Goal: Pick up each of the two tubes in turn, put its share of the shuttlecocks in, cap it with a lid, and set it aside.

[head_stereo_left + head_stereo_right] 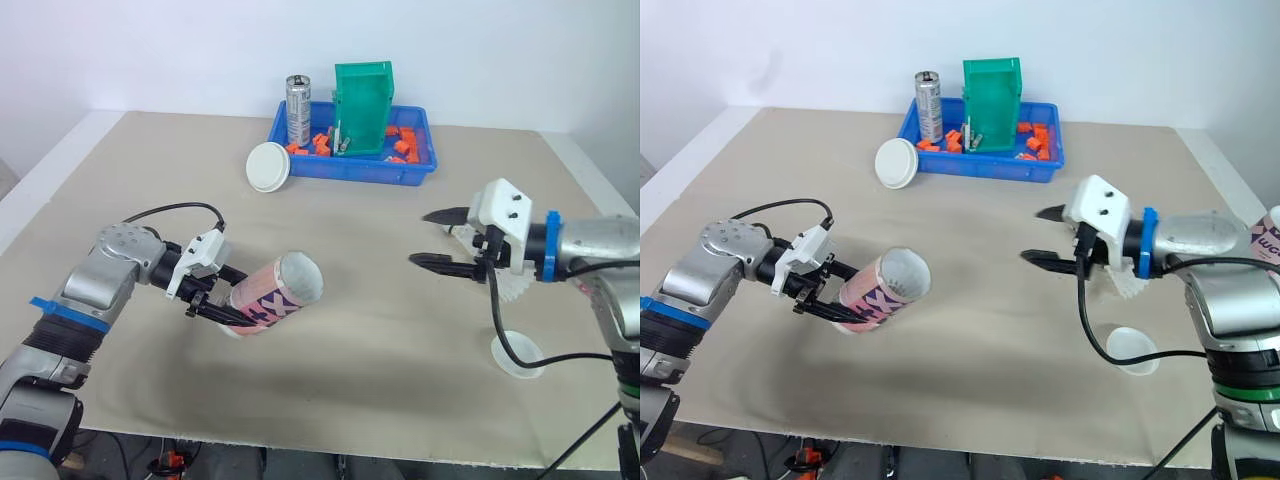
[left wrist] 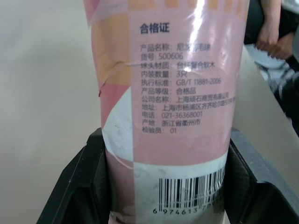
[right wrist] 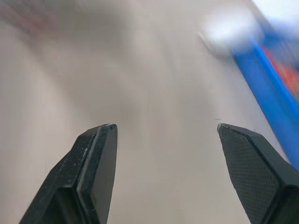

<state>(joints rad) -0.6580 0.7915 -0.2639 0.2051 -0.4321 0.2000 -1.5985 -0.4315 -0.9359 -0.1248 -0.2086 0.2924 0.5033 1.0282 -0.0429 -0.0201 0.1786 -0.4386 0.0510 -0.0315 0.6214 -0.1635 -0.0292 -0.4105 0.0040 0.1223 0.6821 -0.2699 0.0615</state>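
pink-and-white tube (image 1: 272, 295), blue tray (image 1: 350, 170), green bin (image 1: 365, 100)

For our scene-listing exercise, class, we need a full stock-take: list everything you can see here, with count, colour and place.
table: one, beige, under everything
shuttlecock tube: one, pink and white, tilted, mouth open, in the left gripper
second tube: one, white and pink, far right, mostly cut off
tray-side lid: one, white, beside the tray's left end
flat lid: one, white, on the table near the right arm
shuttlecocks: two, white, partly behind the right gripper
tray: one, blue, far side
bin: one, green, in the tray
can: one, silver, upright in the tray
small parts: several, orange, in the tray
person's hand: one, beyond the table
left gripper: black, shut on the tube
right gripper: black, open, empty
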